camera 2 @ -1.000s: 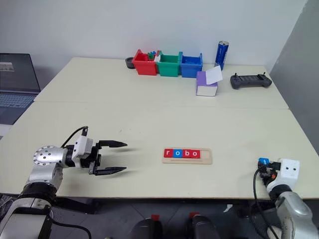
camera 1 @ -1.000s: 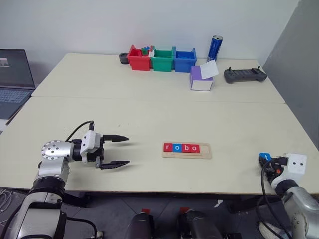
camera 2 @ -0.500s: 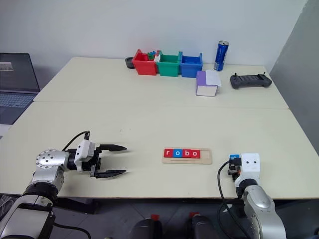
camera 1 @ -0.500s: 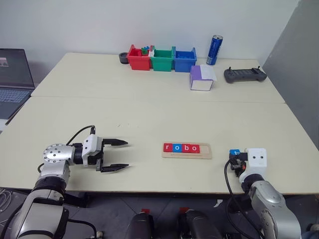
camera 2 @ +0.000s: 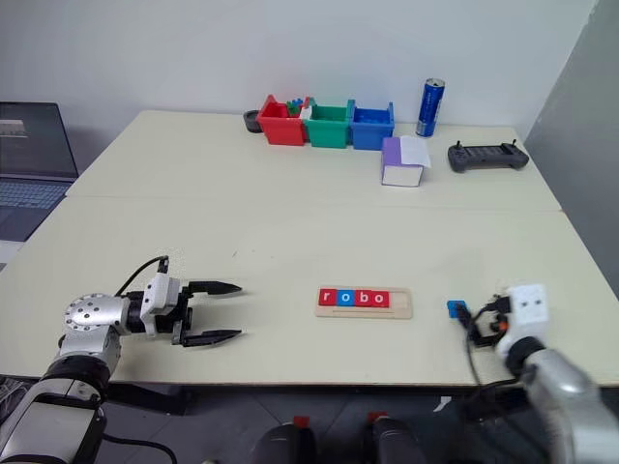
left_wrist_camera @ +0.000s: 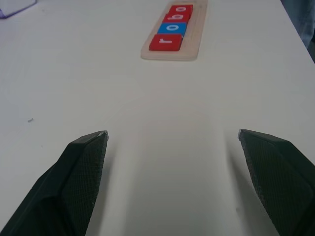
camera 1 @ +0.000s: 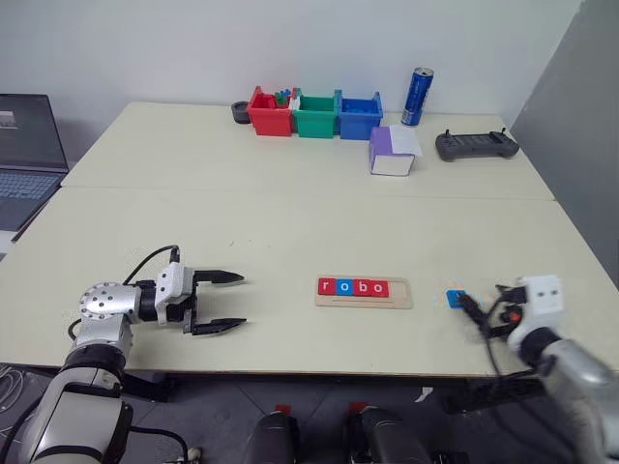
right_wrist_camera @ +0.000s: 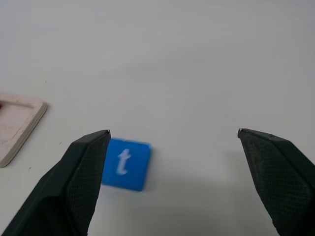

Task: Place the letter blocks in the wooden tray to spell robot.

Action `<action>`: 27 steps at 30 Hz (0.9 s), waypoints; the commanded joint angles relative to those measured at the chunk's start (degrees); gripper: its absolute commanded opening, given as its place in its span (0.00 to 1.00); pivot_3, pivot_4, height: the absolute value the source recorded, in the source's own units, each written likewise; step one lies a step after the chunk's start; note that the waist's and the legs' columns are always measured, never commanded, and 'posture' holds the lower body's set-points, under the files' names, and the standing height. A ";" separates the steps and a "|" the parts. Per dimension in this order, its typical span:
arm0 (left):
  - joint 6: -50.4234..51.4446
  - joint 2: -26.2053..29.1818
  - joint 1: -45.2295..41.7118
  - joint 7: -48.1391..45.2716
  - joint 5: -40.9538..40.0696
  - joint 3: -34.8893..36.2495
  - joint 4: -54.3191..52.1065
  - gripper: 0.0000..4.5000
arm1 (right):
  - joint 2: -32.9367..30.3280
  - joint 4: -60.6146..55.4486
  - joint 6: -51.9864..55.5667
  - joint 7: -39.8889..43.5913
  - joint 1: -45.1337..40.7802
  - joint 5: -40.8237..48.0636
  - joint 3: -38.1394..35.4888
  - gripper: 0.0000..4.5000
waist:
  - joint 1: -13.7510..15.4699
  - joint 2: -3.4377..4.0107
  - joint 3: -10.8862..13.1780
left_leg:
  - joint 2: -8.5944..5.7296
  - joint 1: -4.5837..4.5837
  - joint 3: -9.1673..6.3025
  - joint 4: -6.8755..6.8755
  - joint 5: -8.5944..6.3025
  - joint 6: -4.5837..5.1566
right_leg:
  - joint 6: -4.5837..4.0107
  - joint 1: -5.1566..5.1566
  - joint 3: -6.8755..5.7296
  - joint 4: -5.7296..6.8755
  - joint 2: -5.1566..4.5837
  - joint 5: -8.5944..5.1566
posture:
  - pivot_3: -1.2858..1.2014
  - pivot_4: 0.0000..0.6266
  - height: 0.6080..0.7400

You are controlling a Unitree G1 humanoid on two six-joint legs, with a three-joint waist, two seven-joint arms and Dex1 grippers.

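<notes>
Three plastic bins, red (camera 1: 268, 113), green (camera 1: 314, 116) and blue (camera 1: 359, 117), are standing side by side in a row at the far edge of the counter (camera 1: 290, 217). A dark round object (camera 1: 239, 113) is sitting just beside the red bin. A blue can (camera 1: 417, 83) is standing upright near the blue bin. A purple-and-white box (camera 1: 391, 153) is resting in front of the can. A black controller (camera 1: 475, 145) is lying beside the box. A laptop (camera 1: 26, 155) is sitting open off the counter's left side.

2 head views high over table (camera 1: 290, 222); wrist views low, close.
</notes>
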 commanded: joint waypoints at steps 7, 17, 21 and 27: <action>8.87 2.99 -0.65 -0.33 -6.43 -1.16 -13.07 1.00 | -22.32 21.04 -12.43 38.55 -10.53 -2.01 16.09 0.99 | -0.25 0.00 0.06 | 0.06 0.00 -0.10 -0.02 0.00 0.00 | -0.01 0.01 -0.12 -0.04 0.11 -0.02 | 0.52 0.24 1.00; 21.62 6.14 4.30 -0.33 -9.98 2.79 -27.77 1.00 | -20.41 44.40 -31.95 47.41 -27.86 -14.22 28.54 0.99 | 0.04 0.15 0.27 | 0.04 -0.05 -0.02 0.01 0.01 -0.02 | -0.04 -0.02 -0.03 -0.03 0.09 -0.04 | 0.52 0.24 1.00; 24.47 7.24 5.96 -0.33 -10.04 4.12 -31.46 1.00 | -19.88 48.36 -34.74 51.36 -29.48 -16.34 31.45 0.99 | 0.07 0.25 0.34 | 0.03 -0.02 0.01 0.03 0.01 -0.03 | -0.08 -0.01 0.00 -0.01 0.05 -0.06 | 0.52 0.24 1.00; 26.45 6.76 6.66 -0.33 -8.80 5.87 -33.60 1.00 | -17.04 55.58 -39.69 50.27 -32.42 -19.17 32.06 0.65 | 0.08 0.25 0.33 | 0.06 0.08 -0.01 0.04 0.02 -0.04 | -0.08 0.06 -0.04 0.04 0.05 -0.06 | 0.52 0.24 1.00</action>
